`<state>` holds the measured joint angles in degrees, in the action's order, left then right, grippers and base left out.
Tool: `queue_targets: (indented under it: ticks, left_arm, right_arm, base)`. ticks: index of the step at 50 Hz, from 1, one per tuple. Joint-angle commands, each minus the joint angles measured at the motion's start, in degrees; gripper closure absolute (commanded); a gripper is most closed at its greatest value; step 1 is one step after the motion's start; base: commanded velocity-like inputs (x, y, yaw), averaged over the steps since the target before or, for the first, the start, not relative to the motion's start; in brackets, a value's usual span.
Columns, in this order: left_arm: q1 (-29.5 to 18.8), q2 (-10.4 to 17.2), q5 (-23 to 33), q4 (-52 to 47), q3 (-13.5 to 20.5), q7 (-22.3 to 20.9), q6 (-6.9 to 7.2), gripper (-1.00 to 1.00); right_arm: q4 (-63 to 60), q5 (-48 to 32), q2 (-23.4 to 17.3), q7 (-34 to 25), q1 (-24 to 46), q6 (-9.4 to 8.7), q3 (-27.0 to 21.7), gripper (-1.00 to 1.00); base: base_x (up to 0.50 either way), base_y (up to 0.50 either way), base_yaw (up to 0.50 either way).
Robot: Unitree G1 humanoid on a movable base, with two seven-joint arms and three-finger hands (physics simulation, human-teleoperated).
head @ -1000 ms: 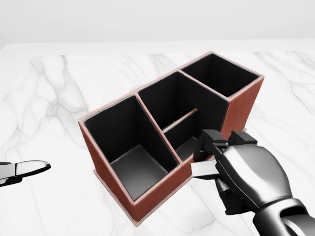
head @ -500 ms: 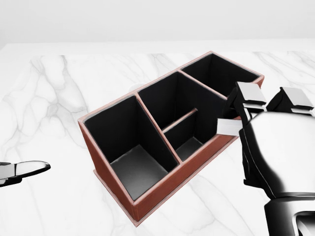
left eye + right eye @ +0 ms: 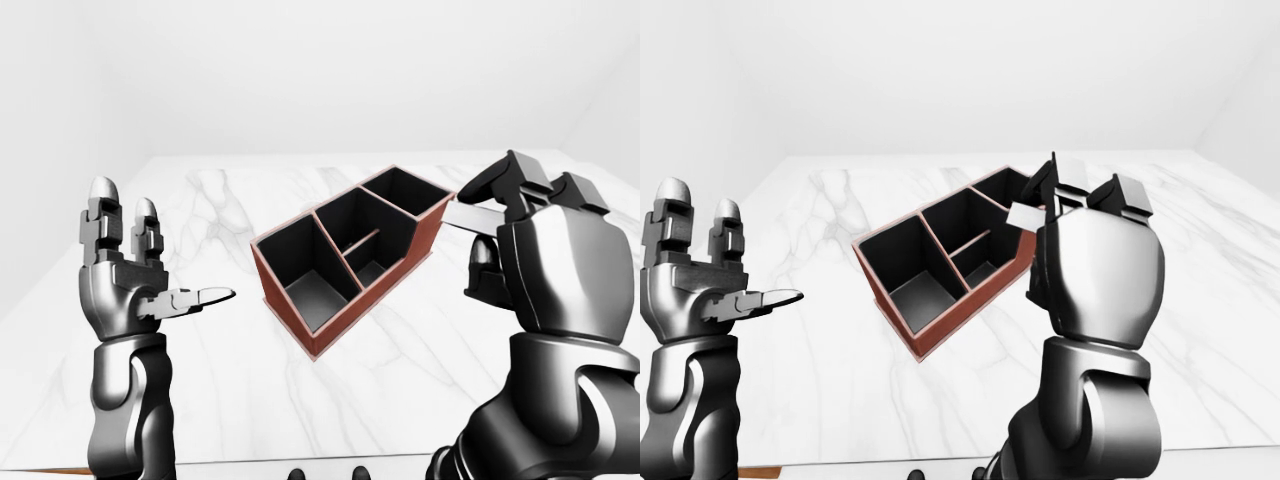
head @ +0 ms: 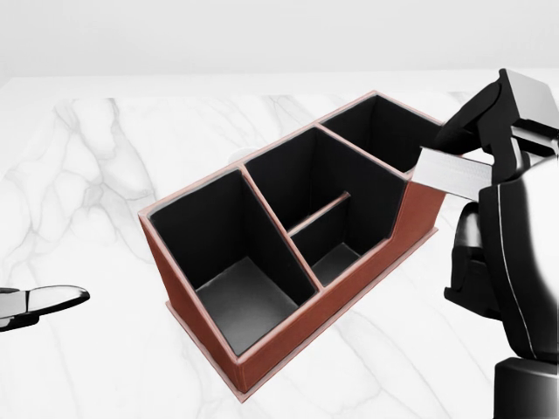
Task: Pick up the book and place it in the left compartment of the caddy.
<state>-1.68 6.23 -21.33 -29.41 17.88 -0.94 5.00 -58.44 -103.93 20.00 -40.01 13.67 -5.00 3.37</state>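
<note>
The left hand (image 3: 140,285) stands upright over the left part of the marble table (image 3: 230,390), fingers spread and holding nothing, well apart from the caddy (image 4: 297,327). The caddy sits near the middle of the table, set at a slant, and its left compartment (image 4: 240,301), the large one nearest the table's near edge in the head view, shows only a bare dark floor. Further right are a middle section split by a low divider and a far-right compartment, both with nothing in them. At the right, the right hand (image 4: 502,188) is lifted beside the caddy's right end, its fingers closed on the book (image 4: 450,175), a thin grey slab held roughly level and just above the rim there. The pick looks done and the carry is in hand. The next move seems to call for taking the book leftward across the caddy, tipping it on edge so that it fits between the walls, then lowering it into the left compartment
</note>
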Motion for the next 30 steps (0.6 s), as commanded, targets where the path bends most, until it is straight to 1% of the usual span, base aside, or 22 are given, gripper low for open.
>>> queue_targets:
  ticks: [1, 6, 10, 15, 18, 22, 26, 29, 30]
  left_arm:
    - [0.1, -0.1, 0.0, -0.1, 0.0, 0.0, 0.00, -1.00]
    - [0.0, 0.0, 0.0, 0.1, 0.0, 0.0, 0.00, -1.00]
    - [-0.1, 0.0, -0.1, -0.2, 0.1, 0.1, 0.00, -1.00]
    - [-0.1, 0.1, -0.1, -0.3, 0.1, 0.2, 0.00, -1.00]
    - [0.0, 0.0, 0.0, -0.1, 0.0, 0.1, 0.00, -1.00]
    - [0.0, 0.0, -0.1, -0.4, 0.1, 0.1, 0.00, -1.00]
    - [-0.1, 0.1, -0.2, -0.4, 0.2, 0.2, 0.00, -1.00]
    - [-0.2, 0.1, -0.1, -0.1, 0.2, 0.2, 0.00, -1.00]
    - [-0.1, 0.1, -0.1, -0.2, 0.2, 0.2, 0.00, -1.00]
  right_arm:
    - [-1.6, -1.2, 0.0, 0.0, 1.4, 0.00, 1.2, 1.00]
    - [-1.5, 0.5, 0.0, 0.0, 0.0, 0.00, 2.1, 1.00]
    - [-1.6, 1.9, 0.0, 0.0, -0.2, 0.00, 1.5, 1.00]
    - [-1.4, 1.3, 0.0, 0.0, -0.2, 0.00, 2.1, 1.00]
    - [-1.0, 1.5, 0.0, 0.0, -1.8, 0.00, 3.8, 1.00]
    - [-0.5, 1.7, 0.0, 0.0, -1.0, 0.00, 2.8, 1.00]
    - [0.4, 3.8, 0.0, 0.0, -1.0, 0.00, 2.9, 1.00]
    - [0.8, 4.8, 0.0, 0.0, -2.2, 0.00, 5.6, 1.00]
    - [1.0, 5.3, 0.0, 0.0, -2.0, 0.00, 5.7, 1.00]
  base:
    - [0.00, 0.00, 0.00]
    - [0.00, 0.00, 0.00]
    - [0.00, 0.00, 0.00]
    - [0.00, 0.00, 0.00]
    - [0.00, 0.00, 0.00]
    - [0.00, 0.00, 0.00]
    - [0.00, 0.00, 0.00]
    - [0.00, 0.00, 0.00]
    - [0.00, 0.00, 0.00]
